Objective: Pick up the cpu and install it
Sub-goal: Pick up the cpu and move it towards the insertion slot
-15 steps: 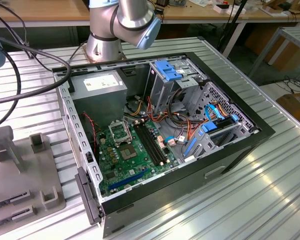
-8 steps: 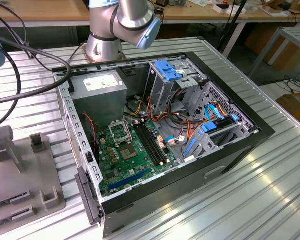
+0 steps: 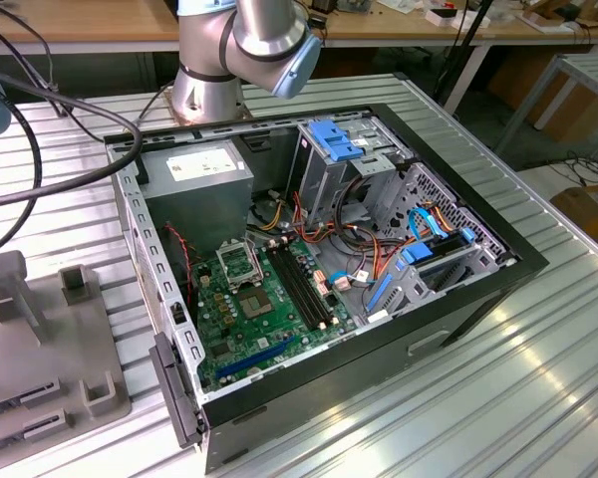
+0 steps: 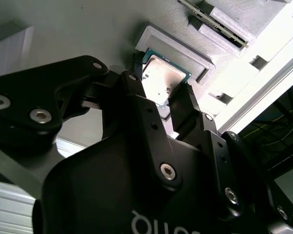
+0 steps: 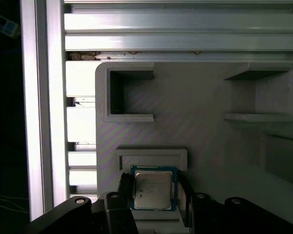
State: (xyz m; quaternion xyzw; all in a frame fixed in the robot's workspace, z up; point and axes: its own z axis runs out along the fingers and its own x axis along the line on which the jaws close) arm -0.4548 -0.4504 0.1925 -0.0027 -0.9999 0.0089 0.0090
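gripper point(image 5: 154, 181) | straddles cpu point(image 5: 154, 191) with jaws parted, close at both sides | cpu lies flat in recess of grey holder tray point(image 5: 210, 146) | sits apart from open computer case point(image 3: 458, 299)

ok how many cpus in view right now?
1. In the first wrist view the cpu lies in a recess of the grey tray, with the gripper at it. In the exterior view the motherboard socket looks empty. More could be hidden.
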